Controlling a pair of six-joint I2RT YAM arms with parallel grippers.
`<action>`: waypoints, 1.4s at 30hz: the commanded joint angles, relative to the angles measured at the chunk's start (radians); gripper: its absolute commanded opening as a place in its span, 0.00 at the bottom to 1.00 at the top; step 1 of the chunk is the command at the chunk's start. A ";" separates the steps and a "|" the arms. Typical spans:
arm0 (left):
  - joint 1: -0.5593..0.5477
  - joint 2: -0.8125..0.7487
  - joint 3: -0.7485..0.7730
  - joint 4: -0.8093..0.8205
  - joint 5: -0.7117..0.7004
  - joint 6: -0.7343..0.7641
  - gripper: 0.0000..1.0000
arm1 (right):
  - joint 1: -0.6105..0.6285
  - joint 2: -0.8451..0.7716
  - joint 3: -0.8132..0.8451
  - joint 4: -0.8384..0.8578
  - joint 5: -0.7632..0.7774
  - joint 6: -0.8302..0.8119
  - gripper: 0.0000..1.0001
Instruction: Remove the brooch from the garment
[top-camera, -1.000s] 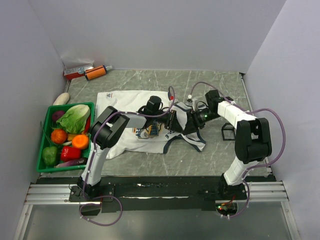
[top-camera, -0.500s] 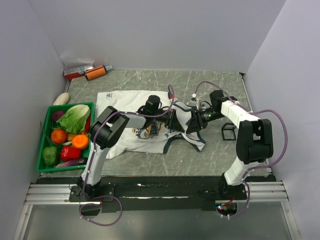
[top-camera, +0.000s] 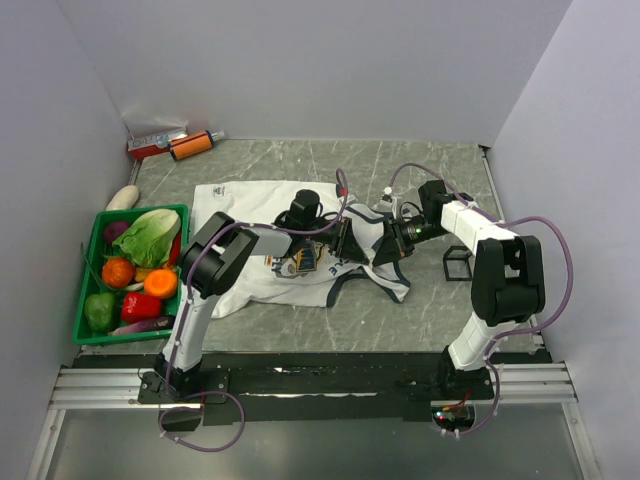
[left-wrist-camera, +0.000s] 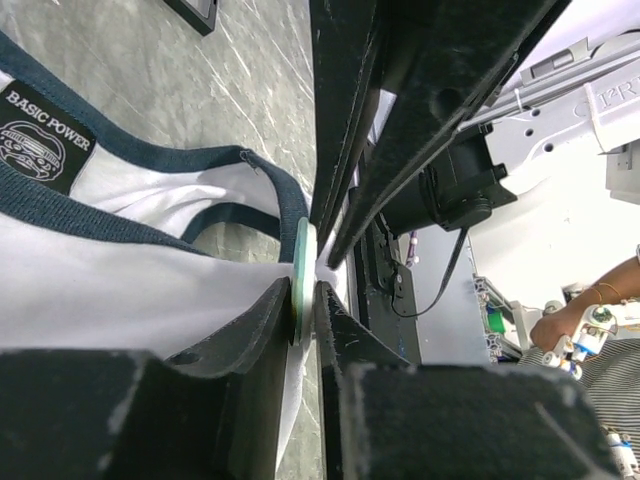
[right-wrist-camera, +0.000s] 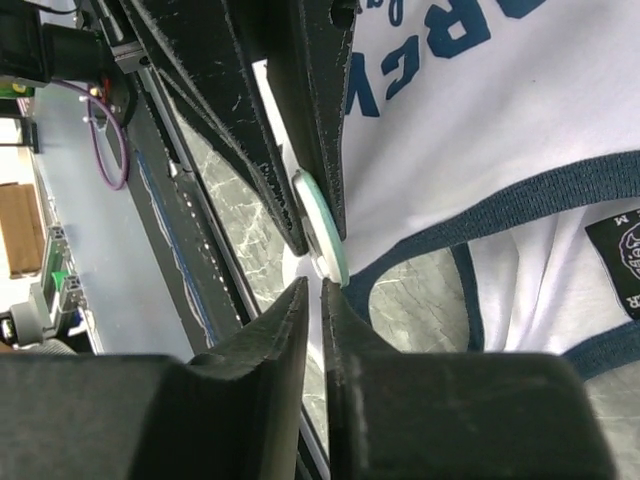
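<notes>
Top external view: a green basket (top-camera: 140, 209) sits left of the white jersey (top-camera: 245, 200). At the jersey's navy-trimmed edge, the left gripper (left-wrist-camera: 304, 302) is clamped almost shut on the pale disc brooch (left-wrist-camera: 301, 250). The right gripper (right-wrist-camera: 316, 300), nearly closed, pinches cloth just beside it.

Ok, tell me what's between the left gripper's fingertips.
The brooch, a thin pale-green disc seen edge-on, is pinched by the left gripper, with white jersey cloth against it. The left wrist view shows it.
</notes>
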 joint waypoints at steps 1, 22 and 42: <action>-0.002 0.010 0.011 0.069 0.052 -0.014 0.23 | -0.005 0.022 0.028 0.057 -0.032 0.029 0.13; -0.004 0.038 0.091 -0.158 -0.009 0.076 0.07 | 0.004 0.027 0.025 0.049 -0.036 0.017 0.03; 0.028 -0.002 0.048 0.019 0.112 0.038 0.01 | 0.046 -0.010 0.013 0.132 -0.035 0.025 0.38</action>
